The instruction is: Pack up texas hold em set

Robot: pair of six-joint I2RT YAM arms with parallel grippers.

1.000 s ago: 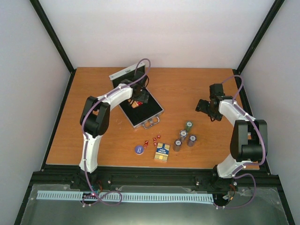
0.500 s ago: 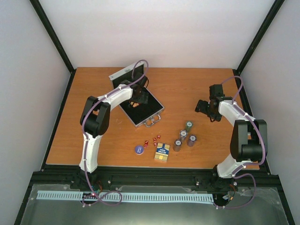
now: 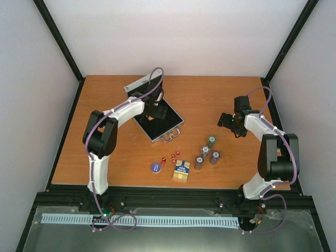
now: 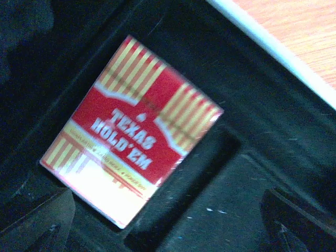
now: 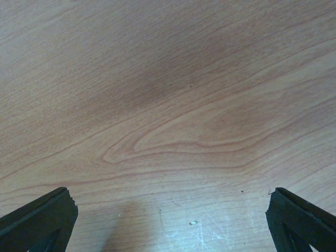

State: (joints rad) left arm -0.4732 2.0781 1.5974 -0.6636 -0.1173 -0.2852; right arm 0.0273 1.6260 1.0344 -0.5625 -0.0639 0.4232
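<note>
The silver case (image 3: 167,129) lies open on the table, black lining up, lid (image 3: 137,84) standing at its far side. In the left wrist view the red card box (image 4: 131,131) lies flat in a recess of the lining (image 4: 247,173). My left gripper (image 3: 152,107) hovers over the case, open, its fingertips (image 4: 37,223) clear of the box. A blue-yellow card box (image 3: 181,169), red dice (image 3: 171,158), a blue disc (image 3: 155,167) and several grey chip stacks (image 3: 205,152) sit near the front edge. My right gripper (image 3: 230,122) is open over bare wood (image 5: 168,105).
The case's handle (image 3: 169,138) points toward the loose pieces. Black frame posts (image 3: 62,50) rise at the table's back corners, and white walls close in three sides. My right arm stands near the table's right edge (image 3: 286,136).
My left gripper has moved only slightly over the case. The red card box stays in the lining. The right arm has barely shifted.
</note>
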